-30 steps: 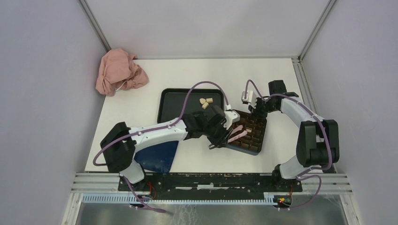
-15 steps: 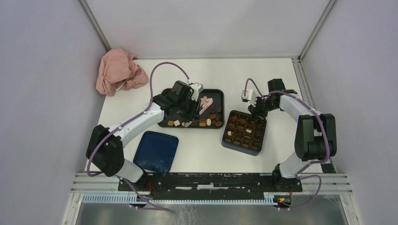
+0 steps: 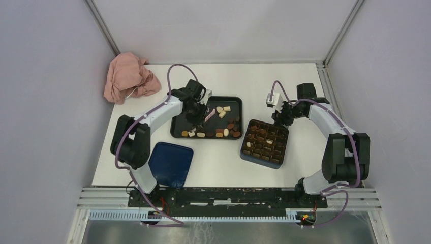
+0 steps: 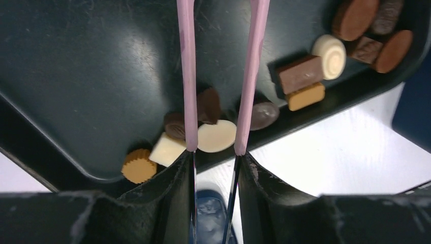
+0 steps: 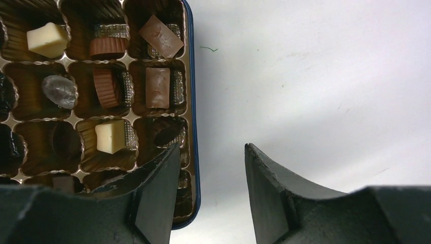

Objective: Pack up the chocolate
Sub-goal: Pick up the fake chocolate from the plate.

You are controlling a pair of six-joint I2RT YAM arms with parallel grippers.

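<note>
Left fingers [image 4: 167, 188] pinched the pink tongs [image 4: 186, 76] above chocolate [image 4: 217, 136] along the black tray's [image 4: 76, 76] 6 o'clock rim; right fingers [image 5: 157, 198] stood wide, empty, over the partly filled dark blue box's [image 5: 189, 101] 1 o'clock corner.

on the counter [image 3: 264, 81], the cloth [image 3: 129, 77] lies in the far left corner. the tray [image 3: 234, 101] sits mid-counter, the box [image 3: 260, 161] just to its right, the lid [image 3: 169, 163] before its near left corner. chocolate [image 4: 217, 136] lies along the tray's near edge and in the box's cells. the tongs [image 4: 187, 76] hang over the tray's left part; the right hand [image 5: 211, 150] stands over the box's far right corner.
</note>
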